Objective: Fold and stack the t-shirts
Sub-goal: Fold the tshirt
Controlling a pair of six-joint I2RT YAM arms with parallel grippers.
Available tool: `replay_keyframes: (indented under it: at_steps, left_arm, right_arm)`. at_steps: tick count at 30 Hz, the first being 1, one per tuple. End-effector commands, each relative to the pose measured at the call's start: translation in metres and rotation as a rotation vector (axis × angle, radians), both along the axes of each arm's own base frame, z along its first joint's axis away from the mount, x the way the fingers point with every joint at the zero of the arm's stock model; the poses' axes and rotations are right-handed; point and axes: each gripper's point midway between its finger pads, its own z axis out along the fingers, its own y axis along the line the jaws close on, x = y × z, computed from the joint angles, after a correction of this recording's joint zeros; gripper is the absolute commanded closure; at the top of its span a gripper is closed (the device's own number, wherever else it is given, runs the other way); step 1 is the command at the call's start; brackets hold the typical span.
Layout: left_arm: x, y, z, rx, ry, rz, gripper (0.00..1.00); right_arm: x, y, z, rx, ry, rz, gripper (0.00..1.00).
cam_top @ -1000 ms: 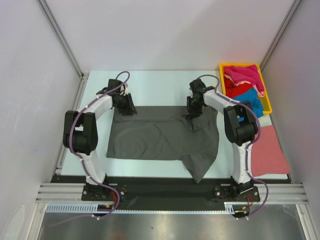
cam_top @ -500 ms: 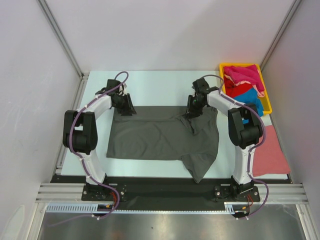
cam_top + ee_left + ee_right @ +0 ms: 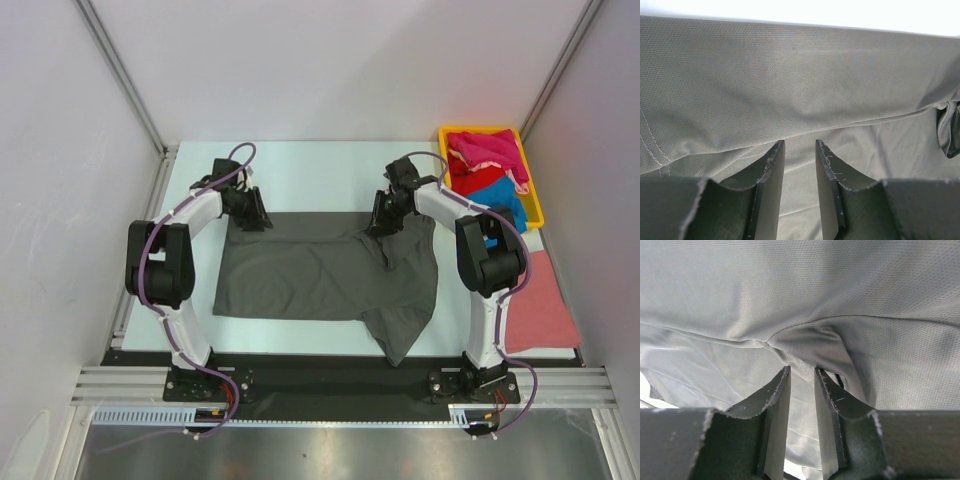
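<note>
A large dark grey cloth t-shirt (image 3: pixel 310 275) lies spread across the middle of the white table (image 3: pixel 320 175). Its far hem runs parallel to the far edge, and one loose flap trails toward the near edge, right of centre. The left end effector (image 3: pixel 253 213) hovers over the shirt's far left corner. From the left wrist its jaws stand narrow, with flat grey fabric showing between the tips (image 3: pixel 799 144). The right end effector (image 3: pixel 387 222) is down on the far hem toward the right side, where the cloth bunches and wrinkles. In the right wrist view its jaws are also close together, and the fabric gathers to a puckered point at the tips (image 3: pixel 801 370), but it does not have hold of the shirt.

A yellow plastic tray (image 3: pixel 443 160) stands in the far right corner of the table, heaped with a crumpled magenta shirt (image 3: pixel 485 148), a red shirt (image 3: pixel 478 180) and a bright blue shirt (image 3: pixel 508 205). A flat salmon-pink shirt (image 3: pixel 540 300) lies along the right edge, near the near right corner, apart from the grey one.
</note>
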Motion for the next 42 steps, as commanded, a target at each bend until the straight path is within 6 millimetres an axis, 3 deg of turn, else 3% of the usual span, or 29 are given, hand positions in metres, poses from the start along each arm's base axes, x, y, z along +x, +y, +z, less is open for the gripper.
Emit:
replay_keyframes:
  at_steps: [1,15,23,29,35,37,42]
  left_arm:
    - [0.003,0.003,0.007,-0.006,-0.031,-0.002,0.64]
    - [-0.001,0.005,0.006,-0.002,-0.022,0.004,0.64]
    - [-0.002,0.005,0.006,-0.005,-0.023,0.011,0.64]
    - [-0.002,0.005,0.006,-0.004,-0.025,0.013,0.64]
    - [-0.003,0.005,0.004,-0.007,-0.017,0.014,0.64]
    - [-0.003,0.005,0.003,-0.003,-0.018,0.013,0.64]
    - [-0.001,0.006,0.005,-0.002,-0.023,0.013,0.64]
  right_arm:
    - [0.006,-0.005,-0.005,-0.022,-0.014,-0.004,0.69]
    - [0.005,-0.007,-0.024,-0.056,-0.021,0.065,0.65]
    - [0.007,0.003,-0.018,0.004,-0.039,0.092,0.67]
    - [0.004,0.005,-0.002,0.021,-0.06,0.108,0.73]
    - [-0.004,0.008,0.015,0.054,-0.067,0.115,0.99]
    - [-0.008,0.011,0.022,0.071,-0.058,0.123,1.0]
    - [-0.046,0.025,0.023,0.136,0.115,0.162,1.0]
